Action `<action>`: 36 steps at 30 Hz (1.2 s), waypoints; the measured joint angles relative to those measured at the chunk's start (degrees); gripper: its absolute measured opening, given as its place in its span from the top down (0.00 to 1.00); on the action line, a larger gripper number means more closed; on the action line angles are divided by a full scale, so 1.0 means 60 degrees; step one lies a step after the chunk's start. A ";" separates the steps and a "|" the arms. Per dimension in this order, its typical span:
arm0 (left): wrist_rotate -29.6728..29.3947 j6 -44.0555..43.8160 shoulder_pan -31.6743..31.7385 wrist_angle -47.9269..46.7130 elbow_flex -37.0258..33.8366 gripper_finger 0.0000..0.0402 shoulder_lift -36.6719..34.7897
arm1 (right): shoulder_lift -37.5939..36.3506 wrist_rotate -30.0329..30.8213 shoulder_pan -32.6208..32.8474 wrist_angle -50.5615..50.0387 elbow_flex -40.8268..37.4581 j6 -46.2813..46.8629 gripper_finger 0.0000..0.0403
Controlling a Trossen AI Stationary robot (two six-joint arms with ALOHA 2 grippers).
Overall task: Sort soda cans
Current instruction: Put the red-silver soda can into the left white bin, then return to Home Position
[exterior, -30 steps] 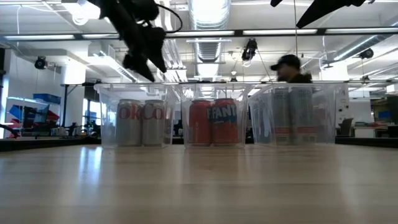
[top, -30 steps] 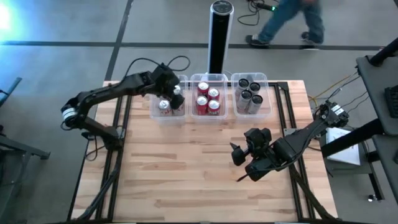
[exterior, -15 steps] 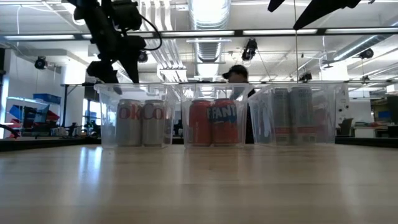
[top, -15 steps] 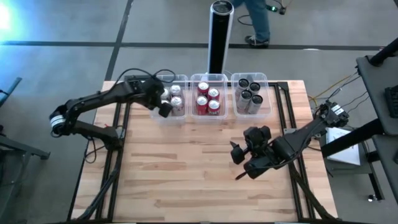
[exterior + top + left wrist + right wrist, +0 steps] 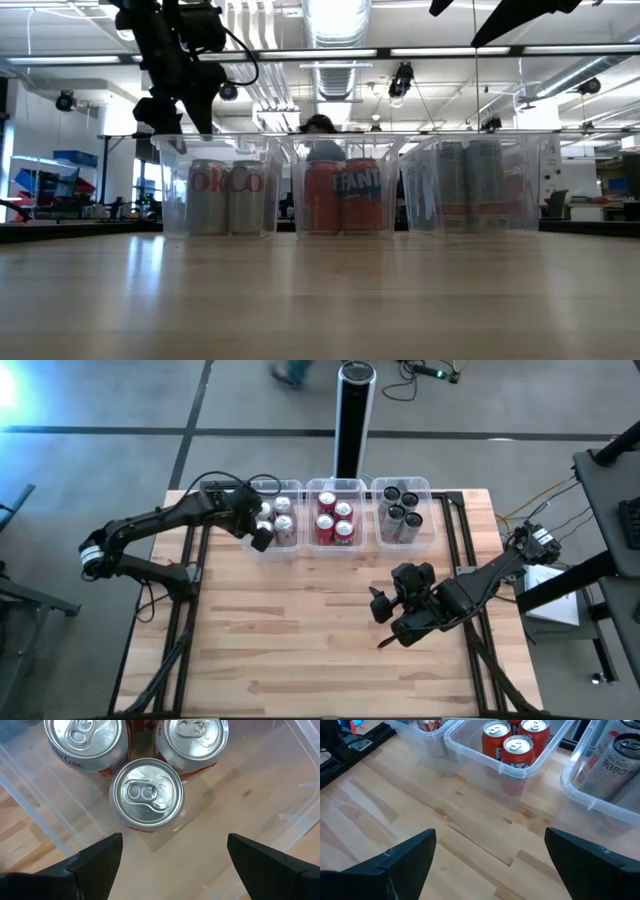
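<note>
Sitting sorted in three clear bins at the table's far edge — silver cans left, red cans middle, dark cans right. Probably light, hard, smooth, easy to dent — best pinched around the round sides, gently. Left gripper: wide open, empty, above the silver ones. Right gripper: open, empty, mid-table.
</note>
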 joint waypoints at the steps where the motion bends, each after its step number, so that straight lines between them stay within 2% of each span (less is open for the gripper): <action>1: -0.0011 0.0016 0.0000 -0.0014 0.0000 0.14 -0.0016 | 0.0000 0.0000 0.0000 0.0030 0.0000 0.0000 0.09; 15: -0.0193 0.0170 0.0004 -0.0221 0.0000 0.14 -0.0220 | 0.0000 0.0004 0.0000 0.0093 0.0003 -0.0007 0.09; 21: 0.0036 0.0155 -0.0104 0.0534 0.0123 0.14 -0.0563 | -0.0080 0.0004 0.0000 0.0095 0.0268 -0.0156 0.09; 24: 0.0118 0.0639 -0.0243 0.1512 0.0541 0.14 -0.1022 | -0.0309 0.0047 0.0000 0.0106 0.0839 -0.1074 0.09; 30: -0.0074 0.2065 -0.0411 0.3416 0.1343 0.14 -0.1755 | -0.0620 0.0014 0.0000 0.0079 0.1693 -0.4399 0.09; 33: -0.0408 0.2931 -0.0400 0.3405 0.1874 0.14 -0.1777 | -0.0707 0.0111 -0.0067 0.0147 0.2288 -0.5188 0.09; 36: -0.0455 0.4520 -0.0401 0.3117 0.2566 0.14 -0.1648 | -0.0711 0.0826 -0.0213 0.0143 0.2655 -0.5489 0.09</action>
